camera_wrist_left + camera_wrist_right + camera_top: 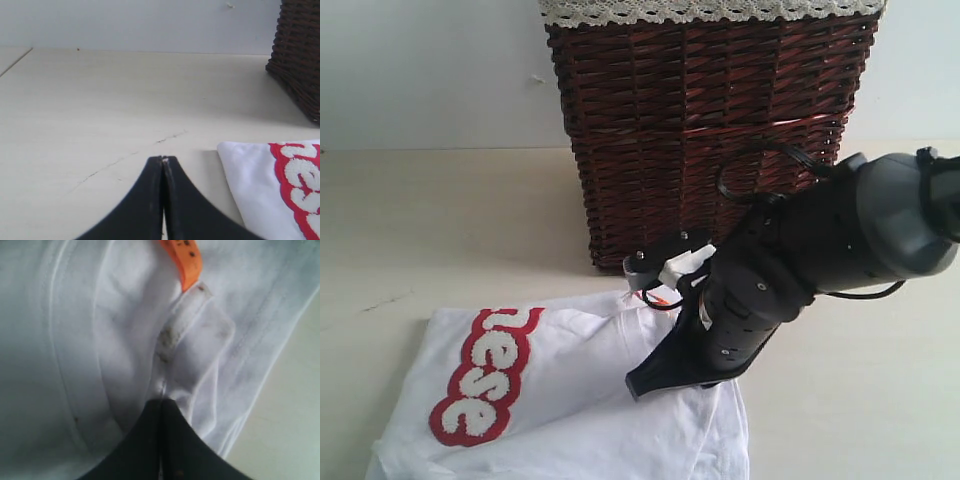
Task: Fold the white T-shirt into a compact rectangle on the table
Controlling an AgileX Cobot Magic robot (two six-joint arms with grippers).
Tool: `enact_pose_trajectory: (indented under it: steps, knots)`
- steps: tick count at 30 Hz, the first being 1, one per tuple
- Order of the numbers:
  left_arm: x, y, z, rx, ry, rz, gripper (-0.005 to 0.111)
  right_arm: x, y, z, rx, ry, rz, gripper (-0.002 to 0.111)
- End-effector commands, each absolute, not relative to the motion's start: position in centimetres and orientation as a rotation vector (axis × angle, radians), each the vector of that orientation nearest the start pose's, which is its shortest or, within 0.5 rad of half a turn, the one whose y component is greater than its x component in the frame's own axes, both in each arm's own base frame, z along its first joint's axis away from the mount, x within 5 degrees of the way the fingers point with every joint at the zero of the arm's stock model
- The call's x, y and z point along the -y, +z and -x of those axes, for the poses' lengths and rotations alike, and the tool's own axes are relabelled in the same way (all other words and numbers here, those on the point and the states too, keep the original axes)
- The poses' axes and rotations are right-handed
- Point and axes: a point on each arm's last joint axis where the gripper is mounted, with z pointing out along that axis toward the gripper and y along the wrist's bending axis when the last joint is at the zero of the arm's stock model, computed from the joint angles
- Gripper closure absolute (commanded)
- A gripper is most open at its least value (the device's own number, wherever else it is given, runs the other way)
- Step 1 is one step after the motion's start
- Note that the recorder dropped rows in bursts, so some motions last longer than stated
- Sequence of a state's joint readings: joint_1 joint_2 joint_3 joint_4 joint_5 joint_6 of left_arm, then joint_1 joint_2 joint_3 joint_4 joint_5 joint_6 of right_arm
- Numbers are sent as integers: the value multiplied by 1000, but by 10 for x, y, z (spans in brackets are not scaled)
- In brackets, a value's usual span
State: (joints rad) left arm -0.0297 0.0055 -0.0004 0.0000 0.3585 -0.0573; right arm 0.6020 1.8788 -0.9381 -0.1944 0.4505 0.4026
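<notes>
Open the right gripper (161,402), shut and empty just over the cloth near the orange tag (184,262), grip the cloth, then lift the shirt (570,400), rumpled on the table (420,230) before the basket (700,130), only slightly and draw it over in one slow, level sweep. Bring the left gripper (163,159), shut and empty over bare table beside the lettered edge, down to pin that side, then lay the fold flat and square.
</notes>
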Motion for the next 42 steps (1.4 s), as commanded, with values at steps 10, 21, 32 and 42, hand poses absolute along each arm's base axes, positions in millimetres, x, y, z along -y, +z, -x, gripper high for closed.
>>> enact_pose_trajectory:
  steps: [10,21,32,42]
  knots:
    - [2,181,-53,-1836,-71,35,107,-178,159,-274,-2679,117,545,89]
    - [2,181,-53,-1836,-71,35,107,-164,148,-282,-2747,94,455,49]
    - [2,181,-53,-1836,-71,35,107,-165,117,-298,-2705,141,433,50]
    - [2,181,-53,-1836,-71,35,107,-176,116,-295,-2675,215,512,58]
